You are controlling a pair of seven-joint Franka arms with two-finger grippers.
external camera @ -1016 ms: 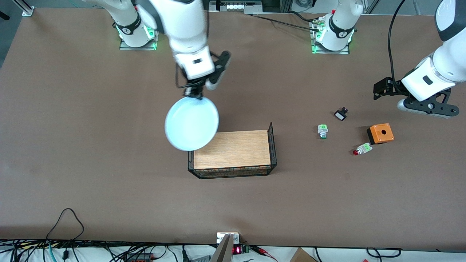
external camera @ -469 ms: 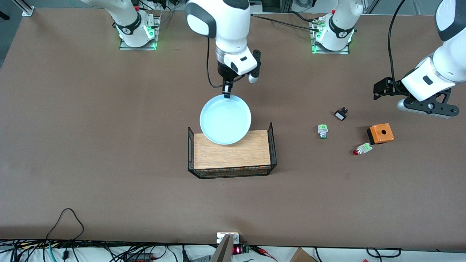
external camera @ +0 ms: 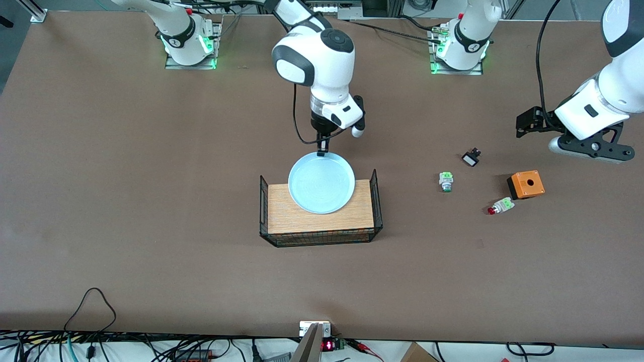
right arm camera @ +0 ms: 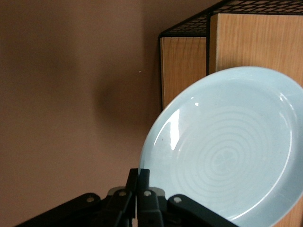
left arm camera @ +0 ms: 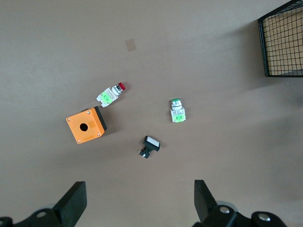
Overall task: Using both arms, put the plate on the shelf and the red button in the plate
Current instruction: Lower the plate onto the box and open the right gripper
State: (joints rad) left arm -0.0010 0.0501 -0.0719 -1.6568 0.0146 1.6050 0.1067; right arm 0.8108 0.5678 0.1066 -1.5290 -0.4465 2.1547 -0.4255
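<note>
The pale light-blue plate (external camera: 322, 183) hangs over the wooden floor of the wire basket (external camera: 266, 221), held by its rim; it also fills the right wrist view (right arm camera: 227, 146). My right gripper (external camera: 322, 149) is shut on the plate's rim (right arm camera: 142, 176). The red button (external camera: 499, 206) lies on the table beside the orange box (external camera: 526, 184), toward the left arm's end; it also shows in the left wrist view (left arm camera: 111, 94). My left gripper (left arm camera: 140, 201) is open and empty, in the air over bare table near the orange box (left arm camera: 86, 125).
A green-capped button (external camera: 446, 181) and a small black switch (external camera: 471, 159) lie between the basket and the orange box. The basket's black wire walls stand up at both ends. Cables run along the table's edge nearest the front camera.
My right arm has swung the plate toward the left arm's end and lowered it over the basket. The left arm has not moved.
</note>
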